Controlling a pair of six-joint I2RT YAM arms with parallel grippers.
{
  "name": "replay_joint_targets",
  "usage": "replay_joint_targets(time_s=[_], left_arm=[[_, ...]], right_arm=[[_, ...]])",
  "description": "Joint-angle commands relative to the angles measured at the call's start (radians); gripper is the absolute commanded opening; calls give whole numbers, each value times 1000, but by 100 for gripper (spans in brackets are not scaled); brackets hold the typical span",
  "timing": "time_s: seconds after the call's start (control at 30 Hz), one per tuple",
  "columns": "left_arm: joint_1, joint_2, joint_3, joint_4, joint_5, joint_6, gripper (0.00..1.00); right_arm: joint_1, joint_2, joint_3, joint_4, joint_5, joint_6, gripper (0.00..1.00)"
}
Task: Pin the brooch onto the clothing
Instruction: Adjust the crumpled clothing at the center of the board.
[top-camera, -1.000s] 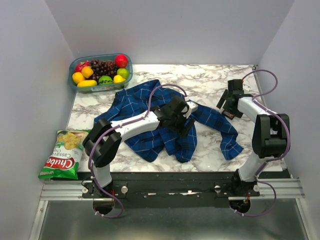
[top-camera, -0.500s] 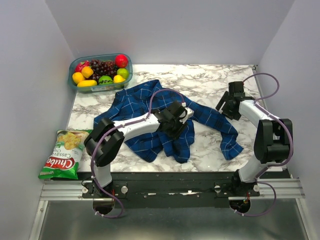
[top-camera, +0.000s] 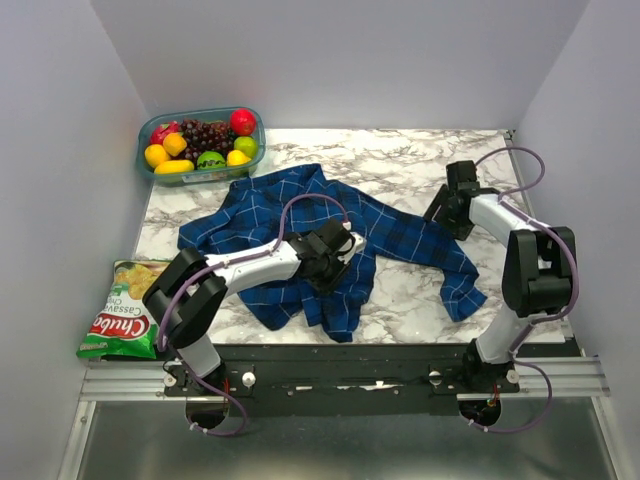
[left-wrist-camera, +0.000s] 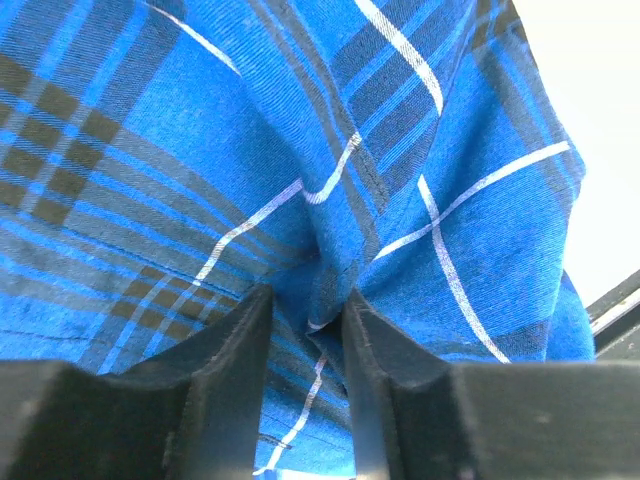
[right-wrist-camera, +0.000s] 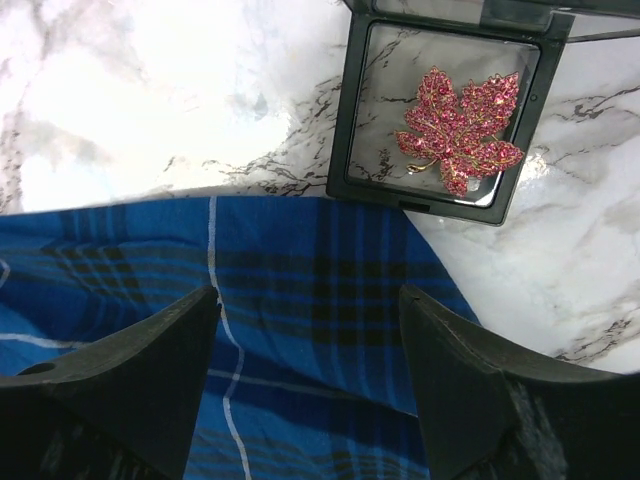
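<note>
The clothing (top-camera: 270, 215), a blue plaid shirt, lies crumpled across the middle of the marble table. My left gripper (top-camera: 335, 255) is low on its near-middle part. In the left wrist view that gripper (left-wrist-camera: 308, 300) is closing on a raised fold of the clothing (left-wrist-camera: 200, 130). My right gripper (top-camera: 440, 210) hovers at the shirt's far right edge. In the right wrist view it (right-wrist-camera: 310, 300) stands open over the plaid cloth (right-wrist-camera: 300, 260), holding nothing. Just beyond it the brooch (right-wrist-camera: 460, 128), a red-pink leaf, lies in a small open black case (right-wrist-camera: 345, 130) on the marble.
A clear tub of fruit (top-camera: 200, 145) stands at the far left corner. A green chips bag (top-camera: 125, 308) lies off the table's near left edge. Grey walls close in on both sides and behind. Bare marble (top-camera: 400, 160) shows at the far right.
The left jaws are closing on the cloth, and the arm and the shirt have moved left and nearer. The right gripper has shifted slightly left, its jaws a little narrower.
</note>
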Motion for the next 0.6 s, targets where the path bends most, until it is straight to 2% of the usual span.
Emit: replay_joint_targets(time_s=[0.0,0.27,0.57], left_arm=[[8,-25,7,-20,-50,19,40],[17,-72,-7,-18,-107,23,37],[18,-111,-10,-6,-99,28,36]], right_arm=[[-3,56,54,-64,36,13,79],[-7,118,85,-95,64,18,77],[-37,153,146,-135,100,-19,77]])
